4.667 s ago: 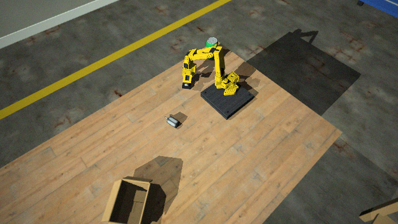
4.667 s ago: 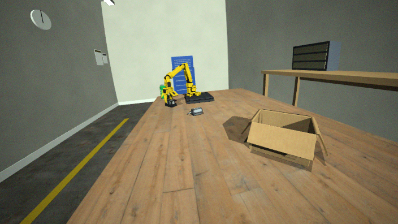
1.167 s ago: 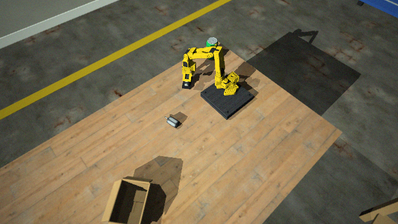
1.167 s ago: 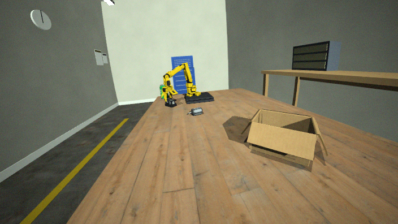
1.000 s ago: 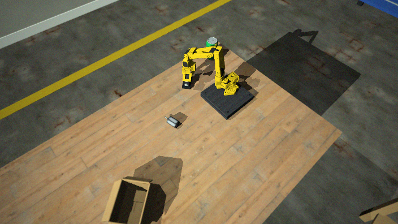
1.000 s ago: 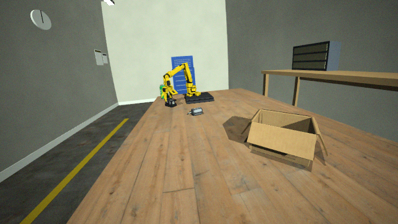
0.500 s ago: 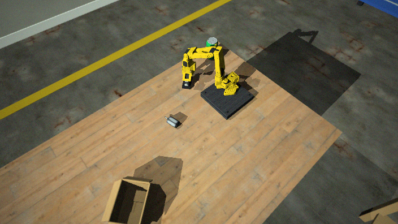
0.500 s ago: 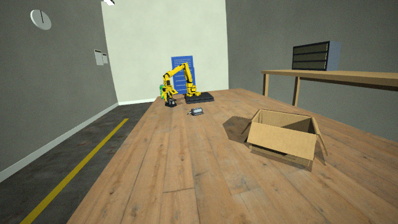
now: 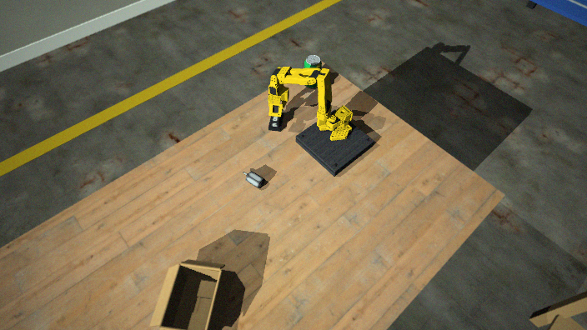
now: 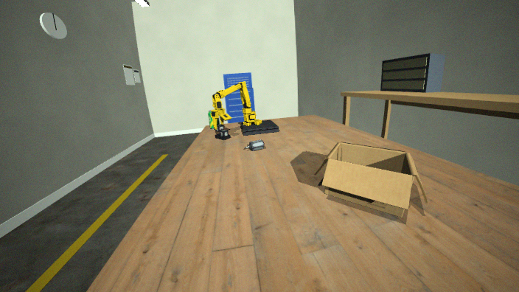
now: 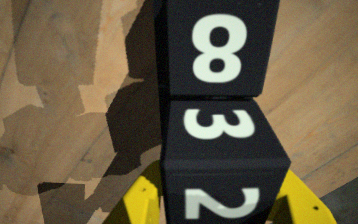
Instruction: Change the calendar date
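Observation:
My gripper (image 9: 275, 115) (image 10: 220, 124) (image 11: 225, 187) is shut on a black cube (image 11: 215, 150), with one yellow finger on each side of it. In the wrist view this cube shows a white 3 and a white 2, both turned sideways; it looks tilted against the other cube. The other black cube (image 11: 180, 55) is right beyond it and shows a white 8 toward the camera. The black calendar tray (image 10: 223, 137) stands on the table under the gripper. The month's name and the front digits cannot be read. The held cube's underside is hidden.
A green can (image 9: 312, 63) (image 10: 210, 119) stands behind the arm. The arm's black base plate (image 9: 335, 153) (image 10: 264, 128) is beside the calendar. A small grey object (image 9: 254, 178) (image 10: 256, 144) lies on the table (image 9: 303, 231). An open cardboard box (image 9: 163, 296) (image 10: 367, 181) stands farther off.

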Motion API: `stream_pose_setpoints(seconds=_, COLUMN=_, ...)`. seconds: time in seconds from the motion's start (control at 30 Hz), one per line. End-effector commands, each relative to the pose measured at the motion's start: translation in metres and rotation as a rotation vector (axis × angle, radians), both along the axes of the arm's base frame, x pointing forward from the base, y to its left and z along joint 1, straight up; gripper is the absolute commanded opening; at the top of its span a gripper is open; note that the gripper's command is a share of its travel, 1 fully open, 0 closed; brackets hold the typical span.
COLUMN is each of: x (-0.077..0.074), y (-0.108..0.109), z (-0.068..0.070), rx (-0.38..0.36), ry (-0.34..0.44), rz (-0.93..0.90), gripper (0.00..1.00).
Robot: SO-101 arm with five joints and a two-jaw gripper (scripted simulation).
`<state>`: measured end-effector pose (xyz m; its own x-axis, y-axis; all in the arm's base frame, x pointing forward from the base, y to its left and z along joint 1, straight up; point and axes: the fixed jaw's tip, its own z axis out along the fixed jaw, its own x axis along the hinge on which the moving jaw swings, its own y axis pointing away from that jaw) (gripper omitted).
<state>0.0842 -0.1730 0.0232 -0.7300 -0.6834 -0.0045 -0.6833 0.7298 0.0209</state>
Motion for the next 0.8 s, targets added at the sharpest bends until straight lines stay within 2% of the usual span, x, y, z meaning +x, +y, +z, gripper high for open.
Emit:
stream_pose_setpoints(seconds=0.0, x=0.002, y=-0.001, z=0.01, rx=-0.018, ry=-0.011, rz=-0.005, gripper=0.0)
stream_pose_setpoints(seconds=0.27, x=0.002, y=0.0, z=0.021, rx=-0.018, ry=-0.011, rz=-0.005, gripper=0.0)
stream_pose_setpoints(seconds=0.77, x=0.002, y=0.0, z=0.023, rx=-0.018, ry=-0.011, rz=-0.005, gripper=0.0)
